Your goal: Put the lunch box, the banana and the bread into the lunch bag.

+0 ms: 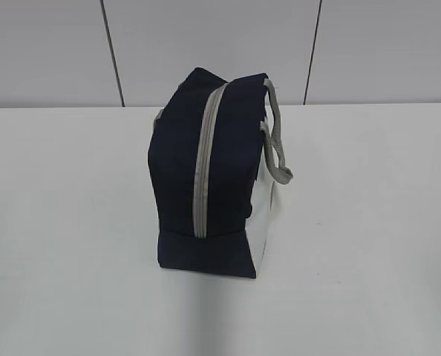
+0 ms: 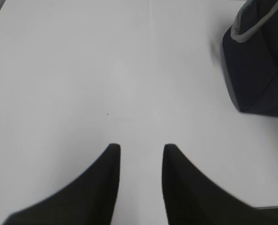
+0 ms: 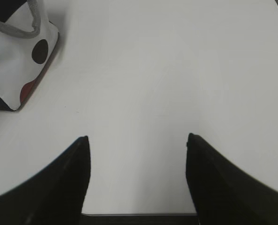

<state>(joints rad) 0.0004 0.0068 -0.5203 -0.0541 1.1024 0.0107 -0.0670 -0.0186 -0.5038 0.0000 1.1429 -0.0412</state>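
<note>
One lunch bag [image 1: 213, 174] stands alone in the middle of a white counter [image 1: 64, 222], its grey zipper [image 1: 206, 167] running in a closed line up the navy end that faces the exterior camera. A grey strap handle [image 1: 277, 141] droops over the white side panel on the right. With the zipper shut along its whole visible length and the bag upright, it appears either packed and closed or not yet opened; the pictures do not settle which. No lunch box, banana or bread shows in any of the three views, so none can be counted on the counter, and whether they sit inside the bag cannot be told.

Two grippers are seen, both only from their own wrist cameras and both empty. The left gripper [image 2: 141, 157] hangs over bare counter with its two dark fingers [image 2: 106, 173] a little apart, the navy bag [image 2: 258, 61] well off to its upper right. The right gripper [image 3: 136, 150] has its two fingers [image 3: 73, 173] spread wide, nothing between them, with the bag's white panel [image 3: 15, 65], marked by a black dot and a red patch, at the upper left of its view. Both seem parked clear of the bag, one on each side, neither touching it
</note>
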